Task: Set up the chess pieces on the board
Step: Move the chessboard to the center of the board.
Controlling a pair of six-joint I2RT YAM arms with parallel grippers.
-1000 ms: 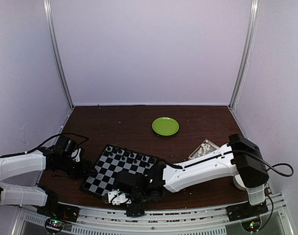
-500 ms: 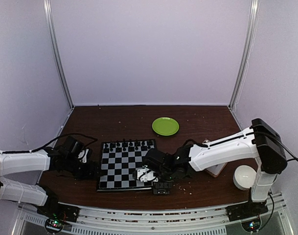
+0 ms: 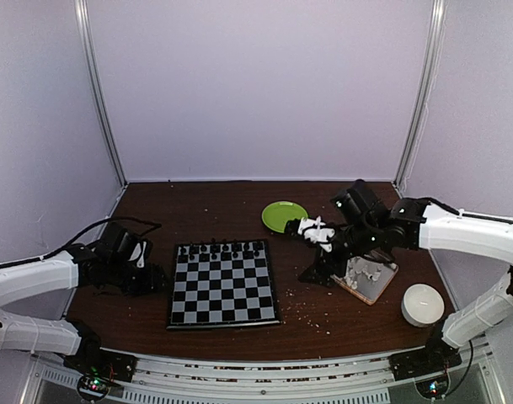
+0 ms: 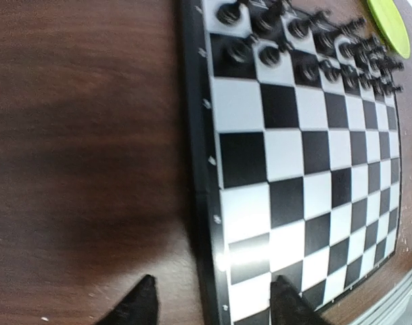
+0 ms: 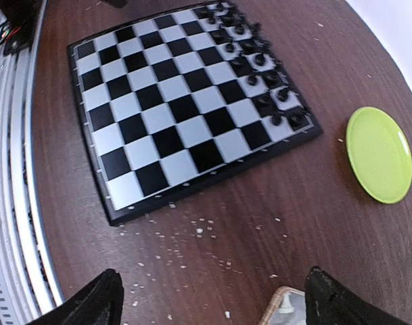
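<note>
Black-and-grey board (image 3: 224, 284) lies centred, black men (image 3: 218, 248) on its far rows | white chess pieces (image 3: 363, 271) in clear tray (image 3: 378, 290) at right | left gripper (image 4: 212, 305) spread over board's left rim | right gripper (image 5: 212, 298) spread, empty, above tray

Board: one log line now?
board: black pieces on far rows only | white pieces: in tray | left gripper: open, at board edge | right gripper: open, by tray

The board (image 3: 224, 284) lay flat and square-on, its black and pale grey checks framed by a thin black rim, with black chessmen (image 3: 221, 249) lined along its two far rows. The chess pieces (image 3: 363, 272), tiny and white, sat huddled in a clear tray (image 3: 376, 292) well apart to the board's right.
</note>
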